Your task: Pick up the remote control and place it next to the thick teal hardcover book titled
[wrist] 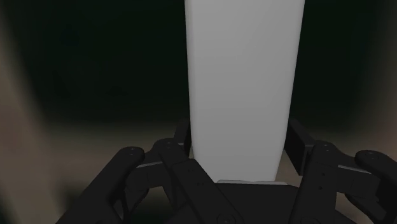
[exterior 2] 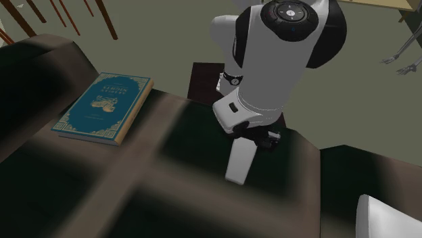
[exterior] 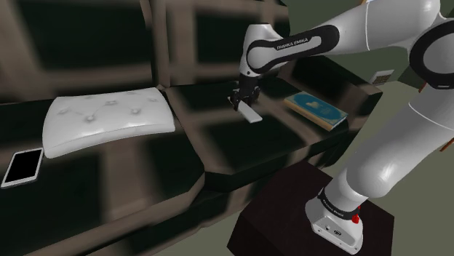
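Shoulder view — beside stand (exterior: pixel 291 214), down over sofa (exterior: pixel 240 149); second exterior — close, high, facing arm (exterior 2: pixel 270 74); both share book (exterior: pixel 316 109).

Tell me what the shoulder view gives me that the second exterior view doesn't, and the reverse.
Shoulder view adds: the flat white-framed, black-screened phone beside the white tufted cushion, and the arm's white base. Second exterior view adds: reddish-brown rods at its top left and a thin grey frame at its top right. Both: the black two-finger gripper shut on the plain white bar-shaped remote control, and the thick teal hardcover book lying on the dark sofa, apart from the remote.
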{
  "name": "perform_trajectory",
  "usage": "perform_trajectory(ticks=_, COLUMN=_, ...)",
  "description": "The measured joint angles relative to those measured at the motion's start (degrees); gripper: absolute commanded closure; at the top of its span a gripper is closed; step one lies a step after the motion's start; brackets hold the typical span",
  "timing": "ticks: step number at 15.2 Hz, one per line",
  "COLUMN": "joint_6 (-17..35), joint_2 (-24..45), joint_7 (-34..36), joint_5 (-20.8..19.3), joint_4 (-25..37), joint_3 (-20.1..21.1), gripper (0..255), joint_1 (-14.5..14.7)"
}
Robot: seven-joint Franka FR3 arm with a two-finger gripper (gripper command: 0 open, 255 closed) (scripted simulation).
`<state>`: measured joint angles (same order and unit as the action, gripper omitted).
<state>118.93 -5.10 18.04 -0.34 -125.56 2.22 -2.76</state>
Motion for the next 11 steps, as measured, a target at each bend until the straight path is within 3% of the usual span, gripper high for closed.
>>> perform_trajectory(ticks=4, joint_6=-2.38, joint_2=-0.73, joint_7=-0.82, joint_5=-0.04, joint_4=1.65, joint_3=-0.45, gripper=255, joint_1=-0.38)
perform_trajectory(ticks=11, joint_6=-2.91, joint_2=3.23, joint_7=-9.32, joint_5=-0.58, joint_4=6.24, joint_3=-5.15, gripper=255, joint_1=-4.50)
